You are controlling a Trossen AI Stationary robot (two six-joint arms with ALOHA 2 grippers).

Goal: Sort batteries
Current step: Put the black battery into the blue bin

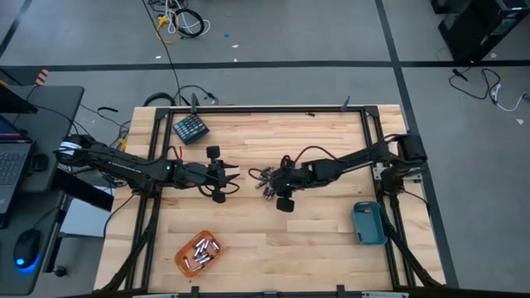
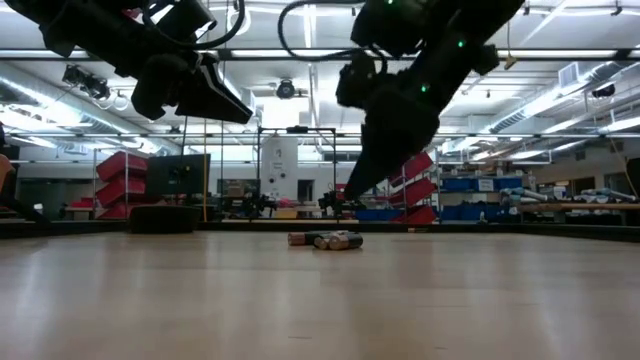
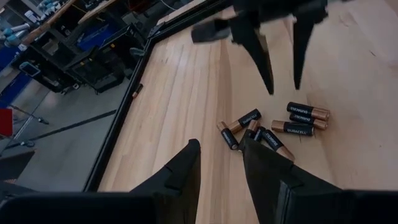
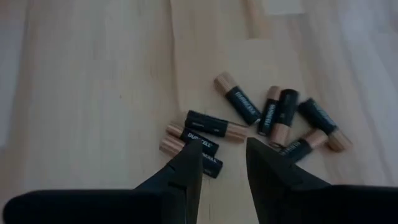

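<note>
Several loose batteries (image 1: 265,184), black with copper ends, lie on their sides in a small heap at the middle of the wooden table (image 1: 315,248). They also show in the low view (image 2: 325,240) and both wrist views (image 3: 273,127) (image 4: 261,121). My right gripper (image 4: 224,152) slants down over the heap from the right. It is open, with its fingertips just above the nearest batteries and nothing between them. It also shows in the left wrist view (image 3: 283,78). My left gripper (image 3: 221,155) hovers open just left of the heap (image 1: 232,175), holding nothing.
An orange tray (image 1: 199,252) holding several batteries sits near the front left. A teal tray (image 1: 368,223) lies at the right edge. A dark teal keypad-like block (image 1: 190,128) rests at the far left. Black frame rails (image 1: 273,108) border the table.
</note>
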